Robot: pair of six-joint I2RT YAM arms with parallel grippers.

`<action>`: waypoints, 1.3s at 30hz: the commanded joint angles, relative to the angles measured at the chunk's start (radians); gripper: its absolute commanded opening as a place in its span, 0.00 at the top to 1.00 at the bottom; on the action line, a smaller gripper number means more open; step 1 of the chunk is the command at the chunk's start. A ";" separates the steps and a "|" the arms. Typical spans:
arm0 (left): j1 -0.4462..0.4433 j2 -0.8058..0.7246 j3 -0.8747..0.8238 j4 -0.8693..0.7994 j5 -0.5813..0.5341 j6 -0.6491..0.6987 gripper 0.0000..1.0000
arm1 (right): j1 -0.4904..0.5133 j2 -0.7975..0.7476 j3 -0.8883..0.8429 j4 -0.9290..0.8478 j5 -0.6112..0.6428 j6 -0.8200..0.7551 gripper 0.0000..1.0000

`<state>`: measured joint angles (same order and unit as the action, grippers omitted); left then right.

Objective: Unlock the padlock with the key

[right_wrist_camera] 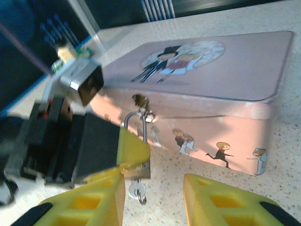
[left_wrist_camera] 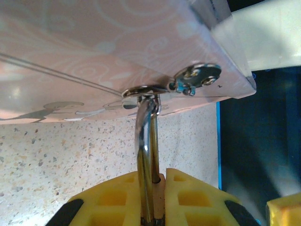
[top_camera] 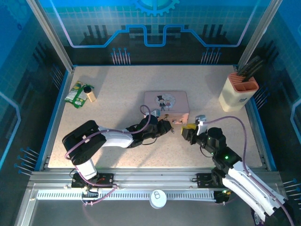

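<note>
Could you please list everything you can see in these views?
tin: 1, pink, table centre
padlock: 1, brass, silvery shackle, hooked on the tin's front hasp
key: 1, grey, under the padlock
holder: 1, cream and orange, far right, dark utensils inside
packet: 1, green, far left
bottle: 1, brown, beside the packet
table: 1, speckled beige
left gripper: 1, yellow, shut on the padlock
right gripper: 1, yellow, open, by the key

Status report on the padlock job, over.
Left pincer shut on padlock. Right pincer open, near key below padlock. Padlock hooked on hasp of pink tin.
</note>
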<state>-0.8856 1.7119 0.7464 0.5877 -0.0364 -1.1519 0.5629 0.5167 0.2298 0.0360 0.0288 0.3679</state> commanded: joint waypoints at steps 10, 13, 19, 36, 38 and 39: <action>0.020 -0.083 0.027 0.034 0.030 -0.026 1.00 | 0.354 0.271 -0.042 0.300 0.421 -0.363 0.62; 0.023 -0.095 0.018 0.038 0.028 -0.027 1.00 | 0.372 0.352 -0.053 0.400 0.443 -0.377 0.64; 0.031 -0.107 0.007 0.035 0.035 -0.027 1.00 | 0.415 0.502 -0.073 0.621 0.512 -0.448 0.66; 0.032 -0.109 -0.001 0.046 0.050 -0.043 1.00 | 0.425 0.800 -0.079 0.977 0.579 -0.547 0.78; 0.033 -0.109 -0.001 0.047 0.050 -0.043 1.00 | 0.427 0.814 -0.074 0.976 0.581 -0.546 0.79; 0.032 -0.109 -0.001 0.049 0.052 -0.043 1.00 | 0.427 0.821 -0.073 0.982 0.587 -0.542 0.79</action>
<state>-0.8524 1.6573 0.7380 0.5434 -0.0135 -1.1995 0.9752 1.3190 0.1436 0.9436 0.5888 -0.1631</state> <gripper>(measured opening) 0.134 0.209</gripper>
